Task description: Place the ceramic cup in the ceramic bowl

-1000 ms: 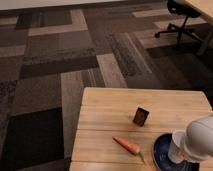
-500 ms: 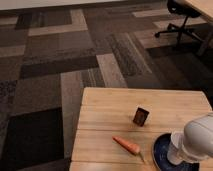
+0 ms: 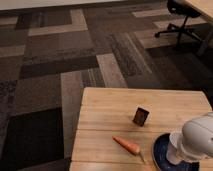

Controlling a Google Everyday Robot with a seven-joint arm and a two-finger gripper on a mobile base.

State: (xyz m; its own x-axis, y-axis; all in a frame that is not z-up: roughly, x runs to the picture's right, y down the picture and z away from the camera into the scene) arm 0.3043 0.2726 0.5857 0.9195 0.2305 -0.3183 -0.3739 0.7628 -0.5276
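The ceramic bowl (image 3: 159,152), a wide dark navy dish, sits at the table's front right corner and is partly cut off by the frame edge. The ceramic cup (image 3: 173,151), small and white, stands upright over the bowl's inside. I cannot tell whether it rests on the bowl. My gripper (image 3: 189,146) is at the cup's right side, under the white rounded arm housing (image 3: 201,134), which hides where it meets the cup.
A small dark rectangular box (image 3: 141,116) stands mid-table. An orange carrot (image 3: 127,145) lies just left of the bowl. The wooden table (image 3: 115,105) stands on patterned carpet. An office chair base (image 3: 177,31) is at the far right.
The arm and the cup have stayed almost in place over the bowl. The box and carrot have not moved.
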